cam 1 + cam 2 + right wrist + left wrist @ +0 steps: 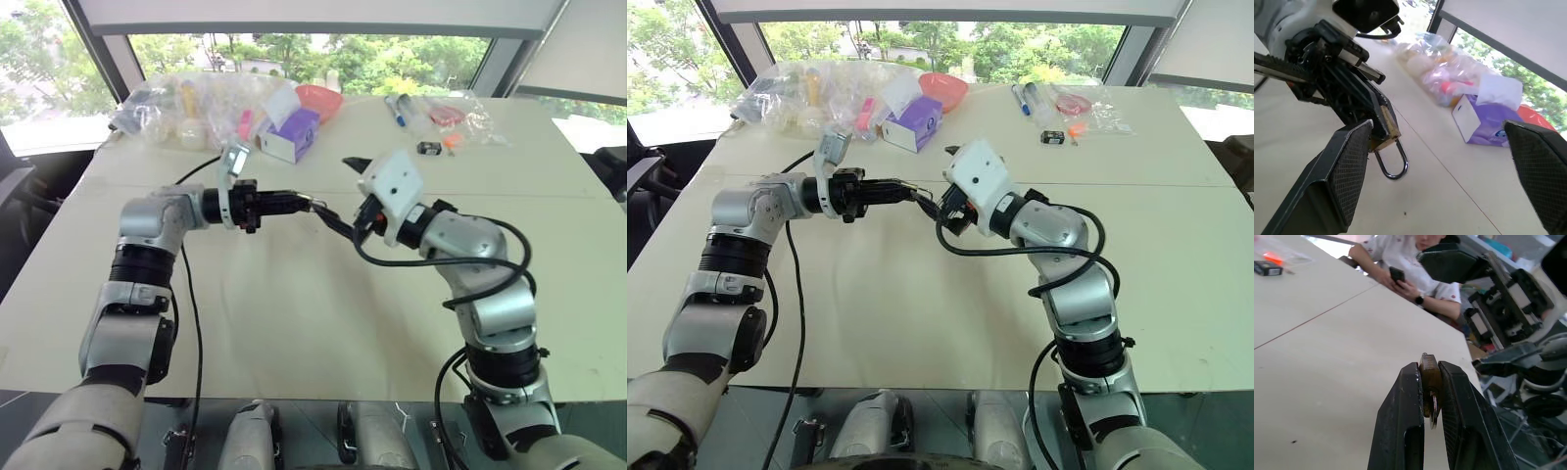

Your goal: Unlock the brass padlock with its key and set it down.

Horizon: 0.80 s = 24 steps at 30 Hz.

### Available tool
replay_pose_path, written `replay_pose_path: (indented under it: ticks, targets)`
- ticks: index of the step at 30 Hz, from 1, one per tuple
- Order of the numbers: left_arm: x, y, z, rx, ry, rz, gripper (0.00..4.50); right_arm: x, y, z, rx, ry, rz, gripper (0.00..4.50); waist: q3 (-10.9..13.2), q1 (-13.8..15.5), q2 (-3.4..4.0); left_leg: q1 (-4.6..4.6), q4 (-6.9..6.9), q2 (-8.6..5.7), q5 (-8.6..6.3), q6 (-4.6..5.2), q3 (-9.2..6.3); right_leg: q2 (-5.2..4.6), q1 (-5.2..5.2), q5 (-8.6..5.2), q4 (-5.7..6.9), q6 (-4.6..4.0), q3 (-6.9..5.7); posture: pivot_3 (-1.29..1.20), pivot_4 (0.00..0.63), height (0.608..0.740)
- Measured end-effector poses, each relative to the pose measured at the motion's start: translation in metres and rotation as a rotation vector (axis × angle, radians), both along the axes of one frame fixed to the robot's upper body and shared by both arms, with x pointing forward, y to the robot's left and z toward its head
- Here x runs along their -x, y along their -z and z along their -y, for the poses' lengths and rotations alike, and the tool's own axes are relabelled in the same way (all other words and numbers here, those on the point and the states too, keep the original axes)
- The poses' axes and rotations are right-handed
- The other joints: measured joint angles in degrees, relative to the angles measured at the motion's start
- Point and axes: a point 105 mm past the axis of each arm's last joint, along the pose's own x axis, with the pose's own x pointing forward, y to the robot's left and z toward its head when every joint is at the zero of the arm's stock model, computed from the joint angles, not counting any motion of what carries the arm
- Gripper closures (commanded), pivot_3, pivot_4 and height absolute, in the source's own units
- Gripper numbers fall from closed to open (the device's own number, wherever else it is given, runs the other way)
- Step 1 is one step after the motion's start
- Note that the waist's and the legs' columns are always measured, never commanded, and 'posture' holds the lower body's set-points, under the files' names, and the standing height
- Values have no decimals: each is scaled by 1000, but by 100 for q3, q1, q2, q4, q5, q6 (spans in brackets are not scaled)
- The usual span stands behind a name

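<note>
While both arms are raised above the pale table [294,323], I see the left gripper [1431,377] clamped on the brass padlock [1429,377], its two black fingers [1400,421] pressed flat against the lock's sides. From the left wrist camera I see the brass body wedged between the fingertips, with the silvery shackle, seen nearly edge-on, sticking out at its lower edge; I cannot tell whether the key is seated in the keyhole. From the right wrist camera the padlock's thin shackle [1392,164] hangs out of the left gripper as a closed loop, clear of the table.

Right gripper [1440,161]: fingers spread wide apart, holding nothing. One finger [1337,181] sits just beside the padlock, the other is well off to the side. In the head views the two grippers meet tip to tip over the middle of the table.

At the far edge of the table lie a purple tissue box [291,134], clear plastic bags [186,103] and a red bowl [319,99]. A person holding a phone [1397,274] sits beyond the table.
</note>
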Motion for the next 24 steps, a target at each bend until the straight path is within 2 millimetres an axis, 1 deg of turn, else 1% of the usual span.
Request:
replay_pose_path:
  ticks: [6,10,14,19,22,24]
  targets:
    - [6,-6,-1,22,30,2,4388,-7,4,8,14,60,-14,52,0,0,0,0,0,-1,0,1,0,0,0,0,-1,0,1,0,150,734]
    - [10,-10,-2,30,48,14,4388,-9,8,8,10,62,-34,52,0,-2,0,0,-1,-1,0,1,-2,1,-1,0,-1,0,1,0,150,734]
    - [12,-10,-5,35,55,14,4388,-7,13,6,30,32,-54,52,0,-3,0,0,-1,-1,0,1,-3,1,-1,0,-1,0,1,0,150,734]
    - [13,-7,-7,29,49,0,4388,-3,21,5,41,4,-94,52,0,7,0,0,-1,-1,-1,1,-4,0,0,0,-2,0,1,0,150,734]
    - [12,-7,-6,28,45,23,4388,-1,27,4,46,-13,-127,52,0,3,0,0,-1,-1,-1,1,-4,0,0,0,-2,0,0,0,150,734]
    - [10,-4,-3,8,36,35,4388,0,29,2,55,-22,-133,52,0,5,0,0,-1,-1,-1,1,-4,0,0,0,-1,0,0,0,150,734]
